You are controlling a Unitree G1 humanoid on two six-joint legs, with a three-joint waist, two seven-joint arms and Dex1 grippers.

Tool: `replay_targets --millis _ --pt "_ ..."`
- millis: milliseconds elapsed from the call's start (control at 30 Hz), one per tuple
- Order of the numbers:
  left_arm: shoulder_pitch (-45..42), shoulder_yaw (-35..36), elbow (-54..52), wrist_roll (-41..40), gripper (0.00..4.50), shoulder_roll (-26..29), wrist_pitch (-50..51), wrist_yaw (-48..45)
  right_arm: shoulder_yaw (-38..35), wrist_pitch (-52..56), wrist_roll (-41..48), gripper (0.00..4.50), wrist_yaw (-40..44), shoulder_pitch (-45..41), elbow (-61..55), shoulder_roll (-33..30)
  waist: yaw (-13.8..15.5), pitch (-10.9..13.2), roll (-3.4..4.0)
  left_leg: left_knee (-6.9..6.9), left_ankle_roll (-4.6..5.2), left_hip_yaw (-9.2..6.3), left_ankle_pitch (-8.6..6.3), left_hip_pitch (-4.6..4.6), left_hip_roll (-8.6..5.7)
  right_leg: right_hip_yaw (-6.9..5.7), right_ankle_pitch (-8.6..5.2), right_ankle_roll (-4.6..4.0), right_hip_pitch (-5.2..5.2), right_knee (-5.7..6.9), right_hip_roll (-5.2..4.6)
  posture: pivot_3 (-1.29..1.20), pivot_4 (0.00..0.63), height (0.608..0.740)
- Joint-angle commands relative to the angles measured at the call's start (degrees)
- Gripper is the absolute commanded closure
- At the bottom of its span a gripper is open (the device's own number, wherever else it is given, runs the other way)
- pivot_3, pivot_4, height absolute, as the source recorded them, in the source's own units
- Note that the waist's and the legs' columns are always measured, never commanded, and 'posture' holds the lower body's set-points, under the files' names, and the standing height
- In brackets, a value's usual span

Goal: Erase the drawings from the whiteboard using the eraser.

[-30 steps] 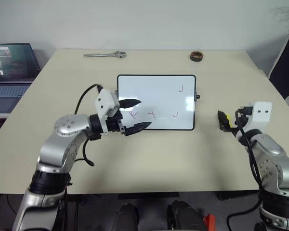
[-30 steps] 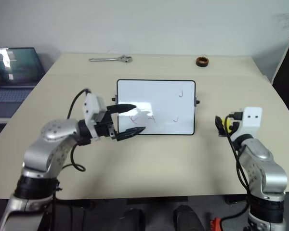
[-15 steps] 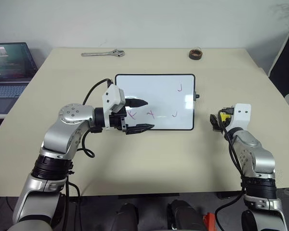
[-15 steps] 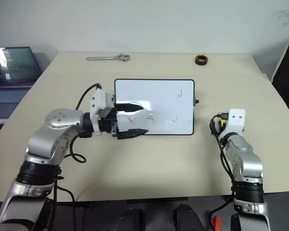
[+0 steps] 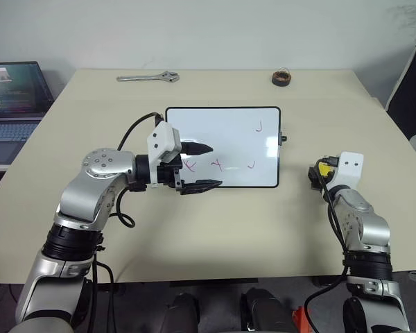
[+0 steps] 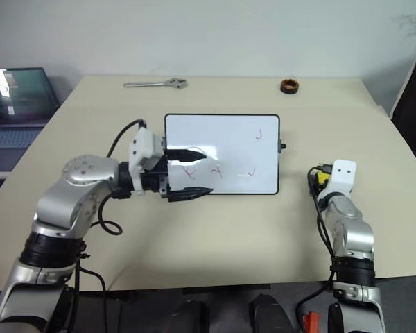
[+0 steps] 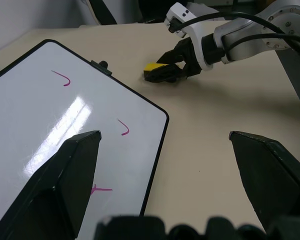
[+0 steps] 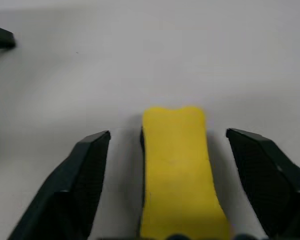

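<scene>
Eraser [image 8: 177, 170]: bright yellow, seemingly dark-edged

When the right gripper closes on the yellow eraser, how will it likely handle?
The eraser is a small block lying flat on the table, so probably light and unlikely to roll. It sits lengthwise between the right gripper fingers, with gaps either side; its smooth narrow sides might slip or twist if pinched off-centre.

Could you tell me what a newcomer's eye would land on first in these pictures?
Probably the whiteboard at the table's centre, with red drawings on it and the left gripper open over its near left corner. Next, the yellow eraser right of the board, lying between the right gripper's open fingers.
</scene>
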Motion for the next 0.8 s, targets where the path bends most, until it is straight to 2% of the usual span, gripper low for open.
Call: replay_targets --millis 33,133,167,367,600,700,800 --pt "0.07 1.52 -0.89 0.28 0.00 0.46 -1.45 -0.04 -1.21 -1.68 -0.18 2.01 0.00 -1.31 -0.27 -0.46 -0.04 0.00 0.00 0.00 0.00 0.01 0.00 0.01 0.00 0.01 0.00 0.00 0.00 0.00 0.00 0.00 0.150 0.740" --pt "0.69 1.73 -1.30 0.25 0.00 0.39 -1.37 0.47 -1.24 -1.87 -0.11 3.11 -0.02 -1.26 -0.26 -0.40 -0.04 0.00 0.00 0.00 0.00 0.01 0.00 0.01 0.00 0.00 0.00 0.00 0.00 0.00 0.00 0.00 0.150 0.740" --pt "1.05 1.92 -1.44 0.20 0.00 0.44 -1.25 0.71 -1.21 -1.94 -0.12 3.27 -0.10 -1.20 -0.42 -0.33 -0.04 0.00 0.00 0.00 0.00 0.01 0.00 0.00 0.00 0.00 0.00 0.00 0.00 0.00 0.00 0.00 0.150 0.740" --pt "4.11 4.60 -2.47 0.71 0.00 0.83 -0.05 5.11 0.20 -0.72 0.41 3.28 1.46 0.46 -5.79 -0.58 -0.04 0.00 0.01 0.00 0.00 0.00 0.00 0.00 0.03 0.00 0.00 0.00 0.00 0.00 0.00 0.00 0.150 0.740" --pt "6.68 8.40 -3.03 3.78 0.00 -0.78 0.43 15.70 10.08 2.04 0.26 3.28 8.79 4.65 -27.40 -2.37 -0.03 0.01 0.02 0.02 0.00 -0.05 0.00 0.00 0.10 0.00 0.00 0.01 -0.01 0.03 -0.05 0.00 0.150 0.740" --pt "6.25 8.67 -2.25 3.48 0.00 -1.47 -0.41 16.01 15.46 1.50 -2.66 3.28 10.43 1.83 -29.12 -3.51 0.08 -0.01 -0.02 0.05 0.00 -0.09 0.00 0.05 0.06 -0.06 -0.01 0.02 0.05 0.05 -0.04 0.00 0.150 0.740" --pt "6.11 8.15 -1.79 3.49 0.00 -1.58 -1.25 15.24 18.31 0.07 -4.65 3.28 10.84 -2.96 -25.35 -2.67 0.06 -0.01 -0.02 0.06 0.00 -0.04 0.01 0.05 0.03 -0.05 0.00 0.02 0.05 0.05 -0.04 0.00 0.150 0.740"
